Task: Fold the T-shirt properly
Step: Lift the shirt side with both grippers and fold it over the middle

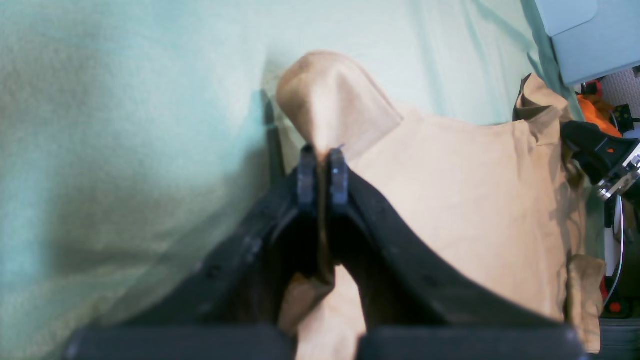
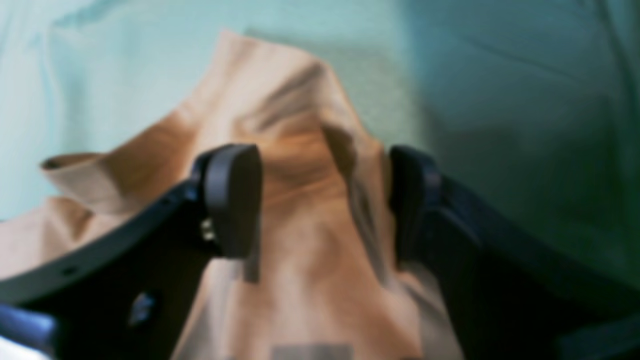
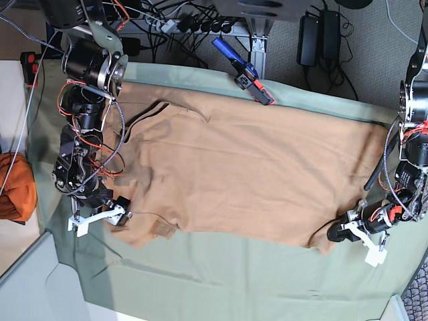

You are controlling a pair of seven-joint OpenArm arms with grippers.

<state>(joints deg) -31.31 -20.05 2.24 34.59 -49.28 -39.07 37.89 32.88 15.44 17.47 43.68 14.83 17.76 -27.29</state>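
While the T-shirt (image 3: pixel 247 174) lies spread on the green table cloth (image 3: pixel 221 281), its long axis runs straight between the two grippers, neckline toward the right gripper (image 3: pixel 119 215) and hem toward the left gripper (image 3: pixel 332 235). That left gripper's jaws are pinched together on a hem corner. The right gripper's jaws stand wide apart, astride a raised hump of sleeve fabric without clamping it
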